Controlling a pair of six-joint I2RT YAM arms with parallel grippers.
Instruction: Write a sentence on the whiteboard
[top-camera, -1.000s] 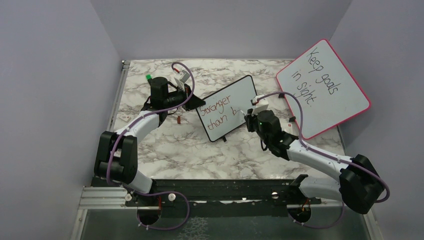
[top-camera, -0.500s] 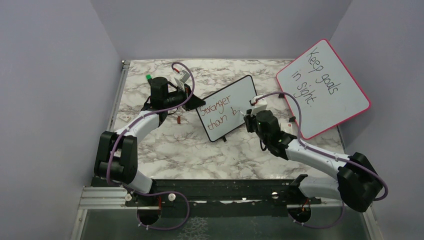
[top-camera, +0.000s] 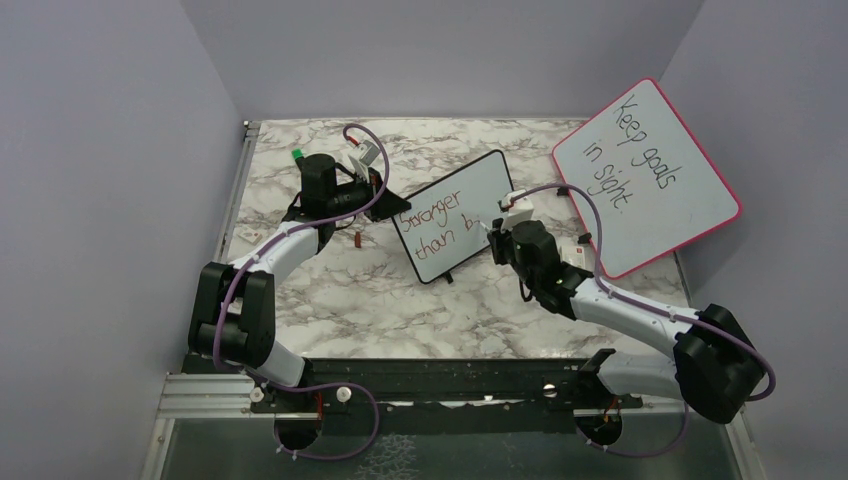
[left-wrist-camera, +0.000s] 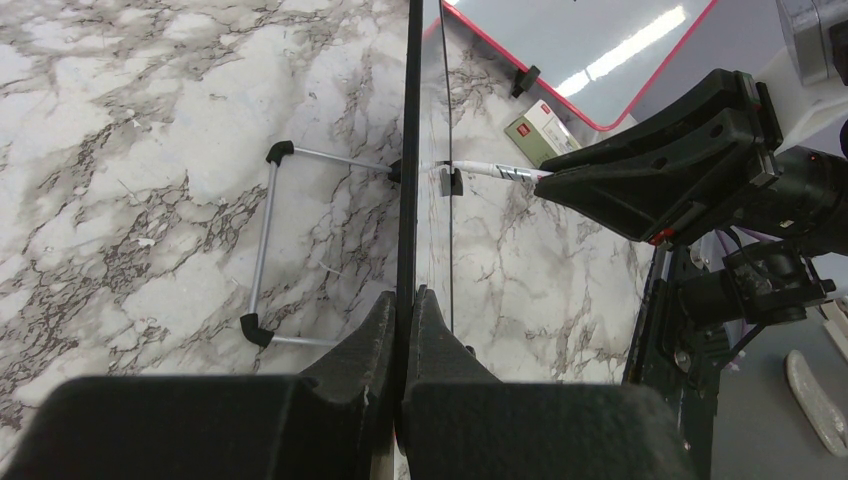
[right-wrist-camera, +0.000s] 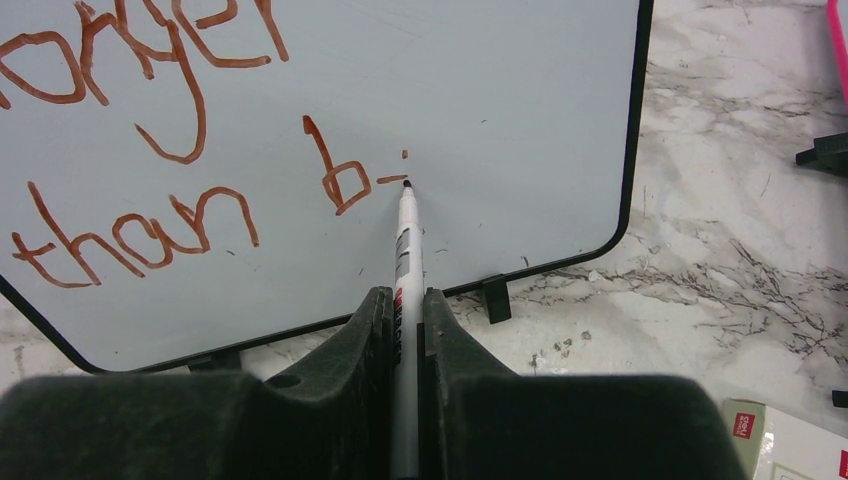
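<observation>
Starting on the left: the left gripper (left-wrist-camera: 405, 300) is pinched tight on the left edge of the whiteboard (top-camera: 455, 220), with one finger on each face. In the left wrist view the board shows edge-on as a thin black line running straight out of the jaws. The board stands tilted on the marble table (top-camera: 370, 290), about mid-table and turned at an angle, its little black feet on the surface. A wire stand (left-wrist-camera: 265, 250) with black corner caps lies on the table behind it. On the table just below that gripper there's a tiny reddish-brown bit (top-camera: 358, 240), too small to tell what it is.

The sentence (top-camera: 438, 222) on the board is in reddish-brown marker, two lines: "Stronger" on top, "than b" under it. After the "b" comes a short dash stroke with a small dot above it.

Moving right, the marker (right-wrist-camera: 405, 250) is a thin white one. Its dark tip touches the board right at the end of that dash, in the lower right part of the white area. The right gripper (right-wrist-camera: 405, 295) is squeezed onto the marker's barrel, with the pen sticking out straight between the fingers.

Further right, a small box (right-wrist-camera: 790, 435) lies on the table. The bigger pink-framed board (top-camera: 645, 175) leans at the right wall, reading "Keep goals in sight" in black.
</observation>
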